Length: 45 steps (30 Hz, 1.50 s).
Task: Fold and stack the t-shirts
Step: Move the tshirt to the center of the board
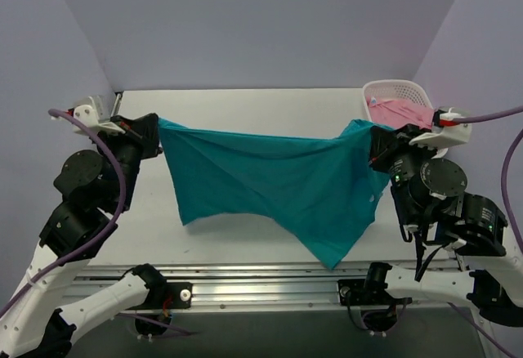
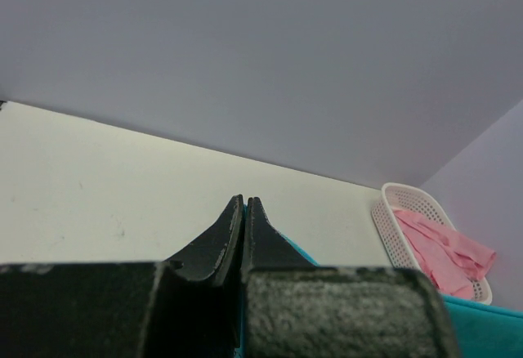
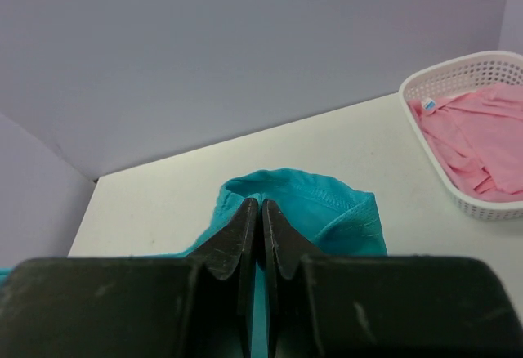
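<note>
The teal t-shirt (image 1: 278, 182) hangs stretched between both arms above the table, its lower edge sagging to a point at front right. My left gripper (image 1: 157, 133) is shut on its left corner; a sliver of teal (image 2: 244, 211) shows between the closed fingers (image 2: 221, 243). On the right, my right gripper (image 1: 374, 147) is shut on the other corner, where teal hem (image 3: 327, 203) bunches past the fingertips. The pink t-shirt (image 1: 400, 113) lies crumpled in the white basket (image 1: 409, 90) at the back right, also in the left wrist view (image 2: 445, 248) and right wrist view (image 3: 482, 141).
The white table (image 1: 245, 105) runs back to a grey rear wall, with grey walls on both sides. The basket (image 3: 458, 80) stands in the back right corner. A metal rail (image 1: 261, 280) crosses the near edge between the arm bases.
</note>
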Each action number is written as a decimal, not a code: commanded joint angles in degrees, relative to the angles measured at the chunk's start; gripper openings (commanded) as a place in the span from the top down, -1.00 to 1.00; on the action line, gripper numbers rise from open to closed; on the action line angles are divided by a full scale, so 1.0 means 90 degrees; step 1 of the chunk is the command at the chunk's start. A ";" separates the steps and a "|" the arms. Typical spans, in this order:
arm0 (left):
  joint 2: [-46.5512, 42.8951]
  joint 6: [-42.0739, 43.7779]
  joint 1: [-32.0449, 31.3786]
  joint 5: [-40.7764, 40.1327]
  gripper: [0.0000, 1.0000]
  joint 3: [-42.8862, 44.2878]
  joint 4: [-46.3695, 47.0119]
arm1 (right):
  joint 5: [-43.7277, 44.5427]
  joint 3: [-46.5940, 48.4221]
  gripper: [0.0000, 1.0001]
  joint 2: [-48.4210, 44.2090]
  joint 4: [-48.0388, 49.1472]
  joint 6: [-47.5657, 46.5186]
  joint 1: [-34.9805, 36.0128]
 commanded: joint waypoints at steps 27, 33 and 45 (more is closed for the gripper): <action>-0.2006 0.0863 -0.0018 0.3161 0.95 -0.0251 0.1490 | -0.3543 0.3053 1.00 0.0272 -0.0723 -0.1297 -0.0027; -0.2535 0.0550 -0.0008 0.1502 0.95 -0.0740 0.1119 | -0.2222 0.3005 1.00 0.0437 -0.0782 -0.1149 0.0022; 0.0218 0.0902 0.0167 -0.1782 0.95 -0.1236 0.1781 | -0.1605 0.0130 1.00 0.2614 0.1166 -0.0164 -0.2450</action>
